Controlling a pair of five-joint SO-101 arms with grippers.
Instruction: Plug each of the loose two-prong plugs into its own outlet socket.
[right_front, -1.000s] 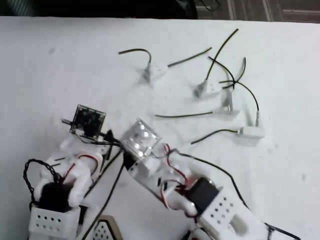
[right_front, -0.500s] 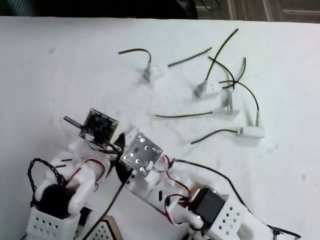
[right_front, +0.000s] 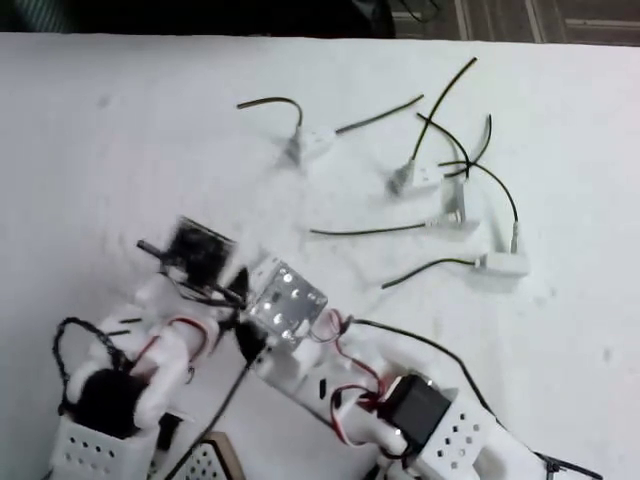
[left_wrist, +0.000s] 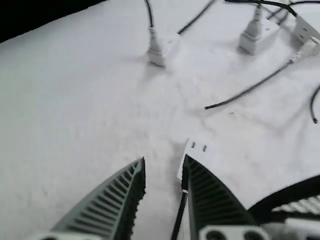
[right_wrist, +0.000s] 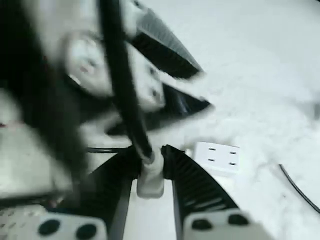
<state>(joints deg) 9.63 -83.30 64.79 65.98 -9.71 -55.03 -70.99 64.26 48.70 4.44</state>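
Table (right_front: 90, 150): white, with both arms based at the near edge.

Left arm (right_front: 130, 360): rises from the near-left corner, wrist angled toward the far right.

Left gripper (left_wrist: 164, 160): jaws apart, nothing between the tips, low over the table.

Outlet socket (left_wrist: 198, 146): small white block lying flat, its four slots facing up. It is just beside one fingertip of the left gripper and near the right gripper.

Right gripper (right_wrist: 150, 150): jaws clamped on the plug (right_wrist: 150, 181). The plug is white, and a black cord (right_wrist: 120, 85) runs up out of it between the fingers. The plug is close to the outlet socket but apart from it. Prongs hidden.

Right arm (right_front: 420, 420): comes in from the near right and leans left. In the high view its wrist sits just beside the left wrist.

Far right of the table, four white blocks with dark cords, well apart from the grippers:
- First block (right_front: 305, 145): a plug stands upright in it, seen in the left wrist view.
- Second block (right_front: 410, 178).
- Third block (right_front: 455, 205).
- Fourth block (right_front: 500, 263): nearest and rightmost.

For the last three I cannot tell how well the plugs are seated.
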